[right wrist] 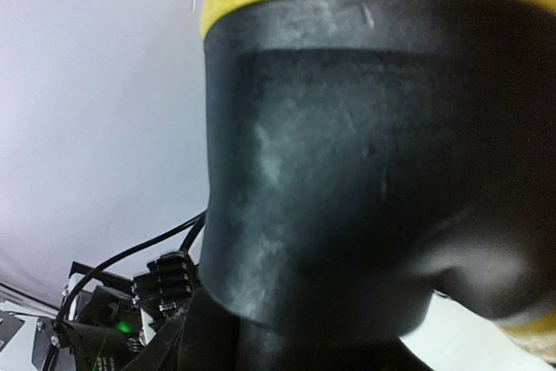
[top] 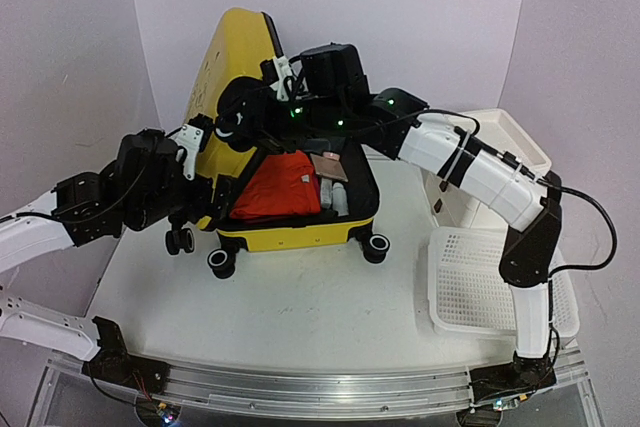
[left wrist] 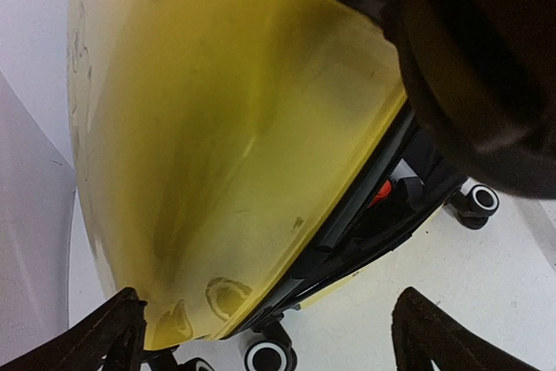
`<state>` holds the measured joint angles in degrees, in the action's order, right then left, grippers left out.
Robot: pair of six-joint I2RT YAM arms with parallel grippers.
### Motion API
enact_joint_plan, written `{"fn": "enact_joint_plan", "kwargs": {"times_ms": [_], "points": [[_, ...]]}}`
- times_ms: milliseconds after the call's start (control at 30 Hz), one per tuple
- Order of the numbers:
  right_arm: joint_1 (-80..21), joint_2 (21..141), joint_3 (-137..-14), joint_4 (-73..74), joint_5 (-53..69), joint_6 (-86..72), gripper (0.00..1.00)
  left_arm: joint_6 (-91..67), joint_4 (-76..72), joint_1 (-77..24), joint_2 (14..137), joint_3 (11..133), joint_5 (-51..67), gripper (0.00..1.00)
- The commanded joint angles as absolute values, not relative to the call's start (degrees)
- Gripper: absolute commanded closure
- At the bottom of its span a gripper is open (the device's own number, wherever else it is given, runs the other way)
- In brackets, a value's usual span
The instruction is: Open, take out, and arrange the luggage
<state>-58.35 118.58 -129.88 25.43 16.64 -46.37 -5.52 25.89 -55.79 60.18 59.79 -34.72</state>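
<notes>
The red garment (top: 278, 187) lies in the luggage (top: 300, 237) below the right gripper (top: 283, 82), jaws unreadable; left gripper (top: 205, 137) gapes outside the lid (top: 235, 47)

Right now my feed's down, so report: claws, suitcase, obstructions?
Left claw open, at outer side of lid. Right claw at lid's top edge, grip unclear. Suitcase open, lid raised, red garment inside. Right arm reaches across above it.

We see white shells on the long links of both arms and black housings at the joints. Along the right arm (top: 480, 172) a thin black cable (top: 590, 209) loops out past the elbow, and small green lights (top: 340, 122) glow near its wrist. The left arm (top: 40, 232) ends in dark, wedge-shaped fingers (left wrist: 95, 336).
</notes>
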Motion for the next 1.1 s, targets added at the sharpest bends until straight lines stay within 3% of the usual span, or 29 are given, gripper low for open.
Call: {"fn": "enact_joint_plan", "kwargs": {"times_ms": [0, 67, 200, 400, 567, 733, 867, 1067], "points": [[-60.16, 119.97, -133.48, 14.29, 20.09, -41.08, 0.84, -7.11, 21.76, -55.11, 54.16, 61.03, -19.01, 0.01], [-60.35, 120.93, -134.11, 13.28, 20.94, -42.1, 0.83, -8.52, 23.84, -55.11, 54.32, 62.49, -19.23, 0.05], [-61.52, 124.38, -138.28, 11.97, 22.75, -43.77, 0.79, -17.97, 28.25, -55.08, 52.82, 60.65, -32.3, 0.16], [-62.22, 129.15, -142.57, 11.43, 23.44, -42.13, 0.71, -13.88, 21.64, -55.05, 40.47, 52.9, -19.63, 0.01], [-62.24, 129.14, -142.92, 11.03, 26.16, -38.89, 0.3, -16.16, 30.04, -55.02, 35.68, 55.58, -23.83, 0.01], [-62.5, 122.98, -138.49, 11.52, 27.38, -38.96, 0.04, -18.91, 34.43, -55.07, 38.14, 58.71, -31.58, 0.01], [-62.51, 119.34, -135.95, 18.13, 26.43, -35.58, 0.02, -18.12, 33.29, -55.02, 41.8, 60.18, -37.42, 0.01], [-61.39, 111.22, -130.15, 33.65, 5.45, -18.29, 0.02, -18.55, 33.1, -54.41, 51.24, 62.57, -38.97, 0.0]]}}
